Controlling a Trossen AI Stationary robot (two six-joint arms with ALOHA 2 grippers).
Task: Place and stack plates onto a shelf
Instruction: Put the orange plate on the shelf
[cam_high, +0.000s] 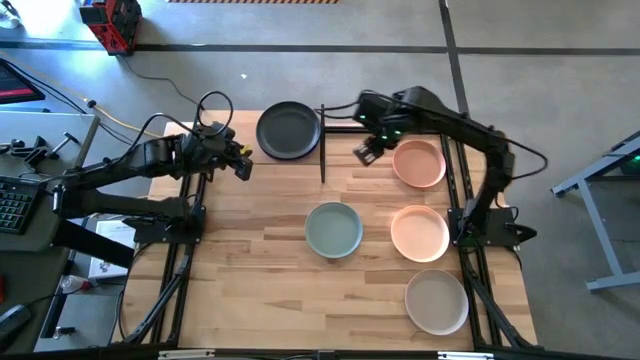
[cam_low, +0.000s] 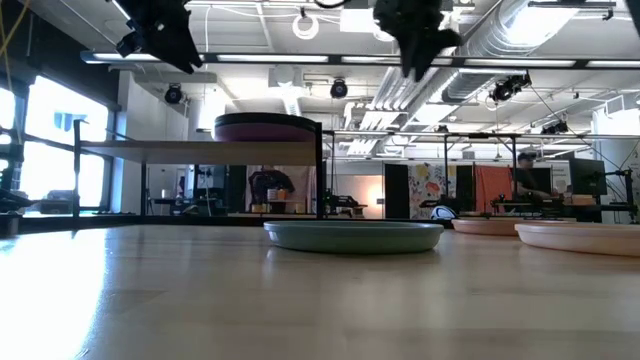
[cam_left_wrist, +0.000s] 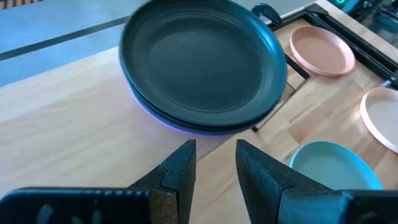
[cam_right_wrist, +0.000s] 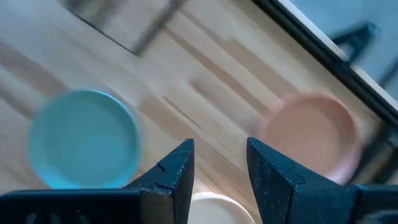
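A stack of plates topped by a black plate (cam_high: 288, 130) sits on the shelf (cam_low: 200, 151) at the far side of the worktop (cam_high: 260, 250). The left gripper (cam_high: 243, 167) hovers just left of it, jaws slightly apart and empty. The right gripper (cam_high: 366, 152) hangs parted and empty beside the far peach plate (cam_high: 419, 163). The sage green plate (cam_high: 333, 230), a second peach plate (cam_high: 419, 233) and the beige plate (cam_high: 437, 302) lie on the worktop.

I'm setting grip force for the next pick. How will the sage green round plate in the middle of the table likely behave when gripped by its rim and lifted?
The sage green round plate looks rigid, so it probably won't flex. Its matte surface should limit slipping, though the thin raised rim gives little to pinch. Held at one edge, it may tilt. Sitting flat and low on the slatted wooden tabletop, it shouldn't roll.
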